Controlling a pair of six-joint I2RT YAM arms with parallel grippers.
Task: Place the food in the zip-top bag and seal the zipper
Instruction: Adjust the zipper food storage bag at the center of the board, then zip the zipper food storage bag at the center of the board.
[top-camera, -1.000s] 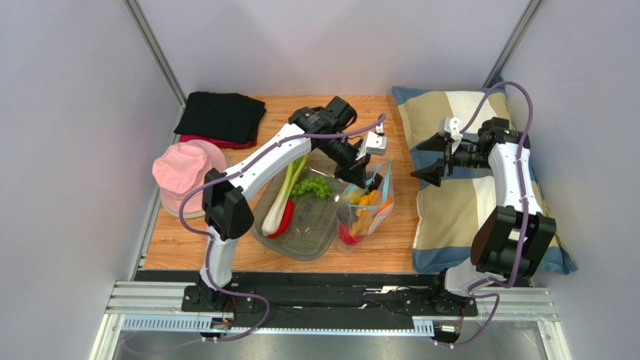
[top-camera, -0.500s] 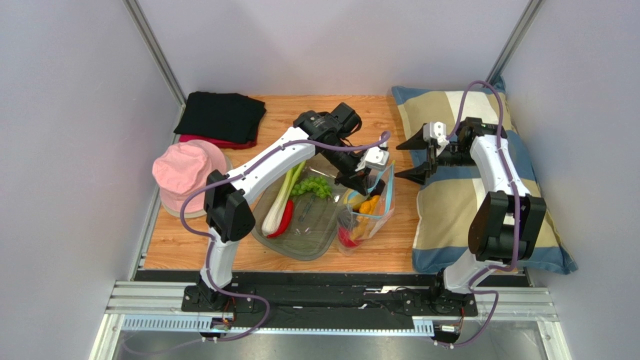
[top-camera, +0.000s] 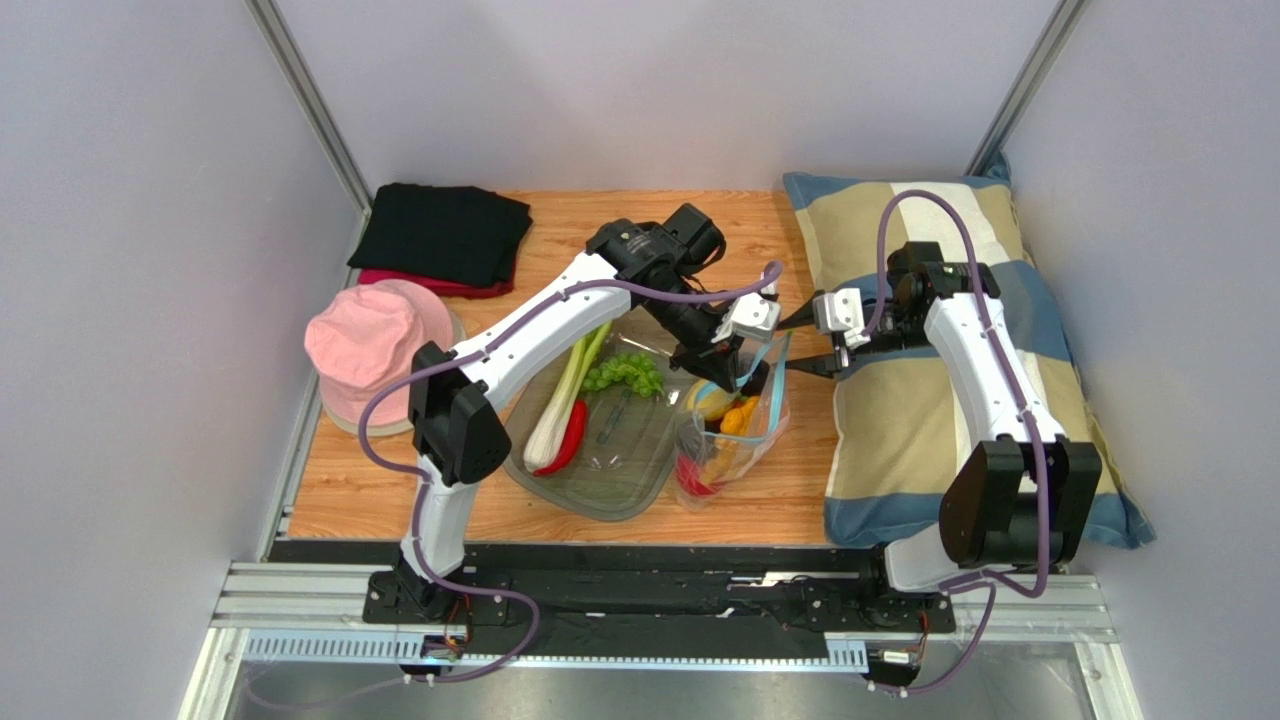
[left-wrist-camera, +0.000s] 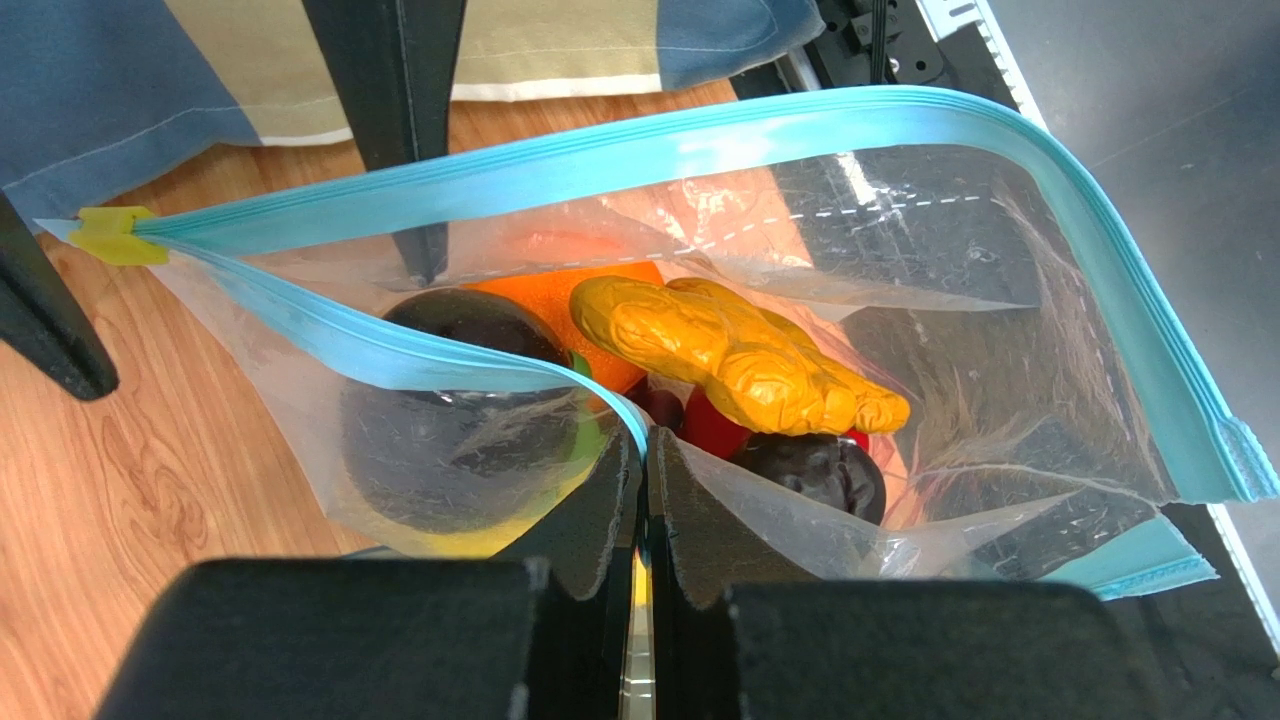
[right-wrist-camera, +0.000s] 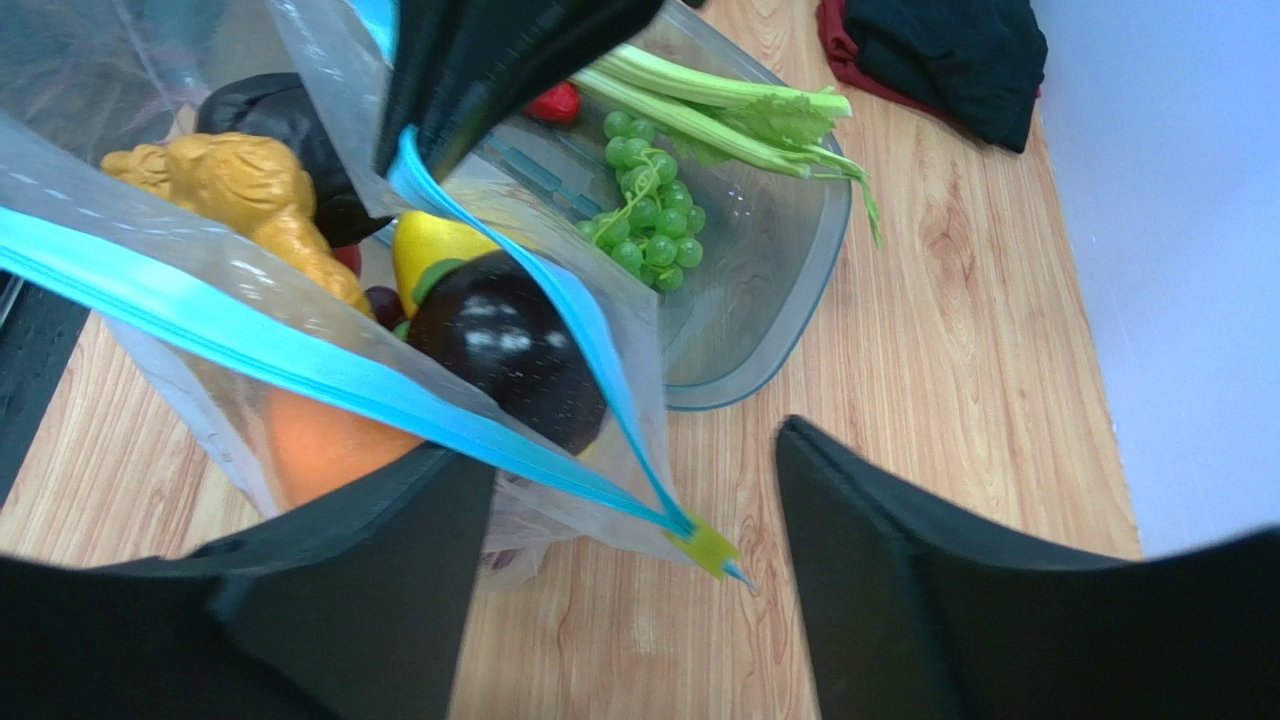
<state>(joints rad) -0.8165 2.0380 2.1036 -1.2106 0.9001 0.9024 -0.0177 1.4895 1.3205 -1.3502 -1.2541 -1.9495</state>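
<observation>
One upright zip-top bag (top-camera: 732, 435), mouth skyward, zipper (left-wrist-camera: 721, 143) near-to-far; left pincer (left-wrist-camera: 643, 465) clamped on it, right pincer (right-wrist-camera: 619, 450) agape.

The zip-top bag (left-wrist-camera: 1022, 345) is clear, shiny, crinkly plastic. The table (right-wrist-camera: 932, 375) is smooth wood, the pillow (top-camera: 917, 435) is cloth, and the dark fruit (right-wrist-camera: 504, 345) looks glossy.

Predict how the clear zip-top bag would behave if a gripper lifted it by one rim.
Probably floppy: the zip-top bag wrinkles, and its rim bows where the left gripper pinches it. Likely bottom-heavy, since the food sits low inside. Perhaps slippery, as the film looks glossy.
</observation>
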